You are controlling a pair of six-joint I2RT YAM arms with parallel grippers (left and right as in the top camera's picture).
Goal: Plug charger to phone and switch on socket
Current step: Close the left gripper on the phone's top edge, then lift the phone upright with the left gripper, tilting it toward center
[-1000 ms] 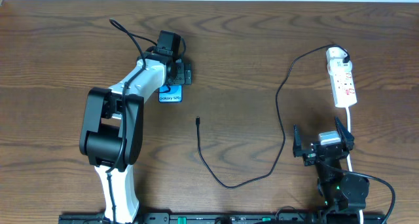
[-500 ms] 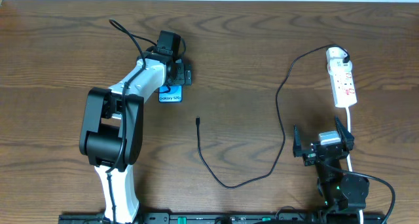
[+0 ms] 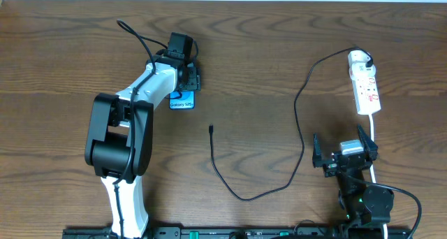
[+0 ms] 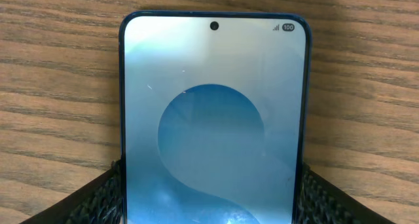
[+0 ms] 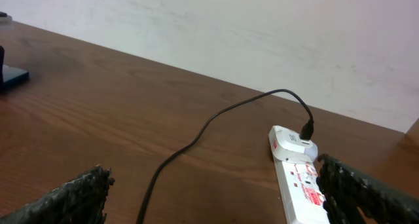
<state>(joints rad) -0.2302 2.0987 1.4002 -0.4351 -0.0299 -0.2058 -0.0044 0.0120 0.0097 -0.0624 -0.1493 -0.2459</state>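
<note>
I find the phone (image 4: pixel 213 119) at the left of the surface (image 3: pixel 279 29), with my left claw (image 3: pixel 190 78) straddling it. The socket (image 3: pixel 364 83) lies far right, beyond my right claw (image 3: pixel 344 149). The charger (image 3: pixel 299 106) runs from the socket's far end leftward, its tip lying between phone and socket.

Left end effector (image 4: pixel 213 204) seemingly clamped

The wooden table (image 3: pixel 265 50) carries the phone (image 3: pixel 181 101) flat between the left gripper's (image 3: pixel 190 80) fingers, the charger (image 3: pixel 213 155) curling beside the right gripper (image 3: pixel 343 147), the socket (image 3: pixel 365 89) just ahead of it.
</note>
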